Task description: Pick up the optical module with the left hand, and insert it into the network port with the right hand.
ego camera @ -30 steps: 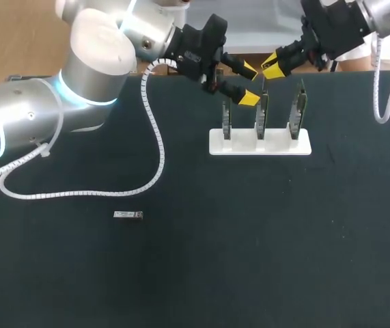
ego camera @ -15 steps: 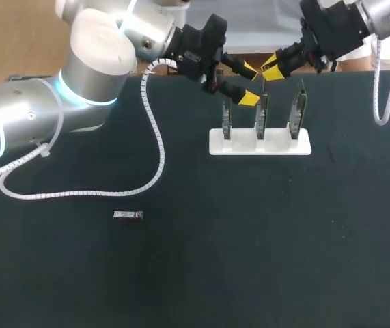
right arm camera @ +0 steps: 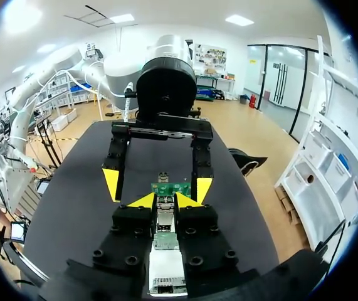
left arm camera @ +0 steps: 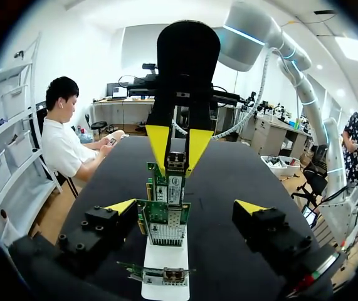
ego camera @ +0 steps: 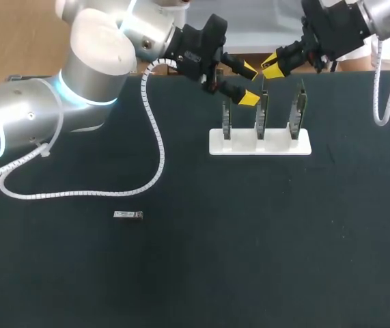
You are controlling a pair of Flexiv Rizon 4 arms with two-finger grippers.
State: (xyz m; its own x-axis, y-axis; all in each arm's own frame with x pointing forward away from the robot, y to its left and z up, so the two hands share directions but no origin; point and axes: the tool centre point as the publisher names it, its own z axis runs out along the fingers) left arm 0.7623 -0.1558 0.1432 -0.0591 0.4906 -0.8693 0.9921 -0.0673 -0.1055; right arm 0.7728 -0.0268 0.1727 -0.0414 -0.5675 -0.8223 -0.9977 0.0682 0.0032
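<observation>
A white stand (ego camera: 242, 145) at the back of the black table holds three upright network cards (ego camera: 261, 116). My right gripper (ego camera: 271, 68) hangs just above the middle card, shut on a small silver optical module (right arm camera: 165, 205), which also shows between its yellow fingers (left arm camera: 160, 144) in the left wrist view. My left gripper (ego camera: 249, 83) is open beside the card tops, its fingertips (left arm camera: 122, 205) standing wide on either side of the row of cards (left arm camera: 166, 213) and touching nothing. A second optical module (ego camera: 128, 215) lies flat on the table, front left.
A white coiled cable (ego camera: 155, 143) from my left arm trails over the left half of the table. Another coiled cable (ego camera: 379, 102) hangs from my right arm at the back right.
My right gripper shifted only very slightly above the middle card. The left arm has kept still.
</observation>
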